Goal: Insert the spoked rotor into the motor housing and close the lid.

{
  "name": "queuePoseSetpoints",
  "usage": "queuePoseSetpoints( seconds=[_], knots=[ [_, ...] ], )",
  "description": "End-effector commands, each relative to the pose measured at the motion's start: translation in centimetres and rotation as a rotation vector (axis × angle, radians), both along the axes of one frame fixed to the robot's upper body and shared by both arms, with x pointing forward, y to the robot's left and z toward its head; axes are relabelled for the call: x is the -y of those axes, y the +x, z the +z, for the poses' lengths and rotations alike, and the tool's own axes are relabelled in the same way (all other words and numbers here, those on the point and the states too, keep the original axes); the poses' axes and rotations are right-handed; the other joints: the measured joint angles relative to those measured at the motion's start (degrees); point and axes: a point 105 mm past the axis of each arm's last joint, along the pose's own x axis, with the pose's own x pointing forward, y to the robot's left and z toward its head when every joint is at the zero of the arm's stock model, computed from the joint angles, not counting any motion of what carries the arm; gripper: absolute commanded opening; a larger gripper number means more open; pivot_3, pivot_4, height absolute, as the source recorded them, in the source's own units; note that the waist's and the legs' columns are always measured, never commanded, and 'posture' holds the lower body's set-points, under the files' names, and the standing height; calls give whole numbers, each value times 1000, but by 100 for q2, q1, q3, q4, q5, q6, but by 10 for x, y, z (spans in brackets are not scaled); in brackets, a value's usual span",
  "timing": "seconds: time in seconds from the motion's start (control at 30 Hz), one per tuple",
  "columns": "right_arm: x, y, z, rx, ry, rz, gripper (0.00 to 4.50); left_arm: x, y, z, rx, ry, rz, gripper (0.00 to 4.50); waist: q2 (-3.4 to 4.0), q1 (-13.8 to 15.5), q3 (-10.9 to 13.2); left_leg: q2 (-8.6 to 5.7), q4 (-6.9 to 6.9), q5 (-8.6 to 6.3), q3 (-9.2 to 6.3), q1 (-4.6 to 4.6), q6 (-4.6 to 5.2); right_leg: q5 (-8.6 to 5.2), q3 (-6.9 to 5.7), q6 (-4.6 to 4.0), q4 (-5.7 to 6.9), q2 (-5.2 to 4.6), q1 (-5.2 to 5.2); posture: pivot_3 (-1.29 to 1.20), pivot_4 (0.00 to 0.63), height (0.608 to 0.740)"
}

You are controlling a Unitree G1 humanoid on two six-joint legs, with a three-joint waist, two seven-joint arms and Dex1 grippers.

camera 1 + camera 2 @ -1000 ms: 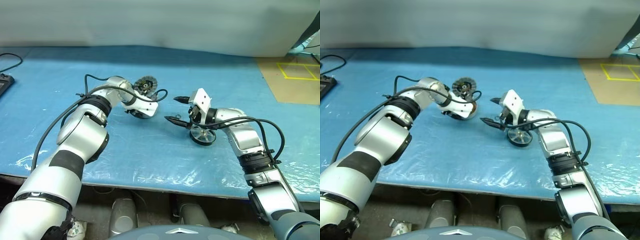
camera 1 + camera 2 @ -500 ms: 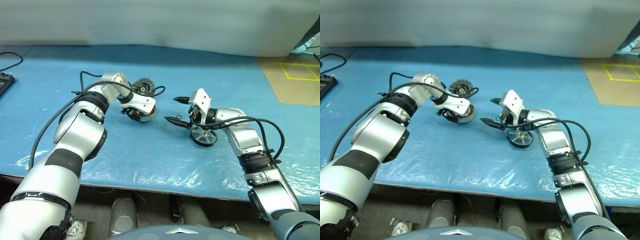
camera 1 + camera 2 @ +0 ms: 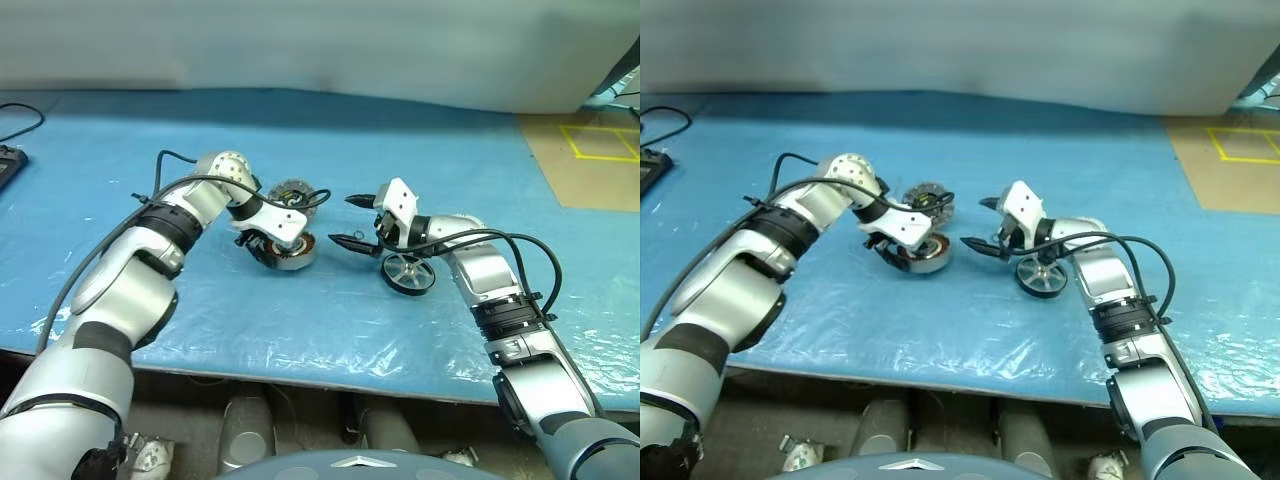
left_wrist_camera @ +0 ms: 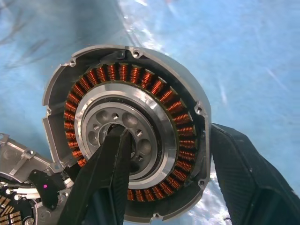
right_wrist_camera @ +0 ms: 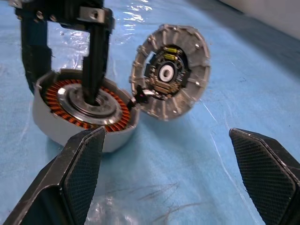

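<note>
The left claw [image 4: 164, 183] has pulled the motor housing [image 3: 285, 250] back toward the robot and tipped it down, so its copper side now faces up. One finger sits in the middle hole and the other is on the outside wall, so the left claw grips the housing. That looks good for the job, because the open top is ready for the wheel.

The lid [image 5: 171, 72] hangs open just behind the housing, joined at one edge. The spoked rotor [image 3: 408, 272] stands on the blue desk [image 3: 450, 150], under the right arm. The right claw [image 3: 351, 221] is wide open and holds nothing.

I cannot see any words or labels.
</note>
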Motion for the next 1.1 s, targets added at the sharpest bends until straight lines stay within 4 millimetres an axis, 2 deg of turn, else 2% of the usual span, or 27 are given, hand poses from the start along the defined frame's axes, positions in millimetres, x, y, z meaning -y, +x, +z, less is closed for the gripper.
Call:
queuePoseSetpoints(
  seconds=[0.03,0.13,0.4,0.47,0.63,0.87,1.0,1.1],
  knots=[
    [-1,1,11,50,1,17,4500,5,-23,-6,-83,20,-48,2182,2,2,0,3,0,0,0,-9,0,-3,-3,0,2,1,-7,0,150,740],
    [-3,1,11,51,4,23,4500,8,-36,-6,-125,10,-65,2182,2,5,0,2,0,1,0,-33,-2,-8,-12,3,3,-1,-22,0,150,740],
    [-6,0,10,50,10,27,4500,8,-44,-14,-155,28,-76,2182,3,3,-1,3,4,1,-2,-42,-2,-9,-22,5,5,-5,-24,0,150,740],
    [-5,0,10,51,10,22,4500,6,-40,-15,-132,41,-86,2925,4,3,-1,3,4,1,-2,-40,-2,-9,-22,5,6,-5,-23,0,150,740],
    [-5,0,10,52,11,14,4500,9,-28,-14,-58,24,-65,4439,8,11,-3,4,12,2,-3,-38,-3,-9,-26,6,10,-7,-14,0,150,740],
    [-2,1,9,28,25,9,4500,20,-38,8,-120,-133,-94,4477,8,7,-3,5,38,4,-1,-38,-3,-10,-37,6,36,-27,-7,0,150,740],
    [0,1,7,7,35,7,4500,14,-48,24,-162,-193,-82,4477,9,-1,-2,9,48,8,-1,-54,-9,-37,-38,-5,92,-24,-40,0,150,740],
    [0,2,6,0,40,3,4500,6,-47,31,-151,-207,-64,4477,10,-2,-1,14,44,10,-2,-53,-11,-44,-49,-9,94,-23,-41,0,150,740]
  ],
)
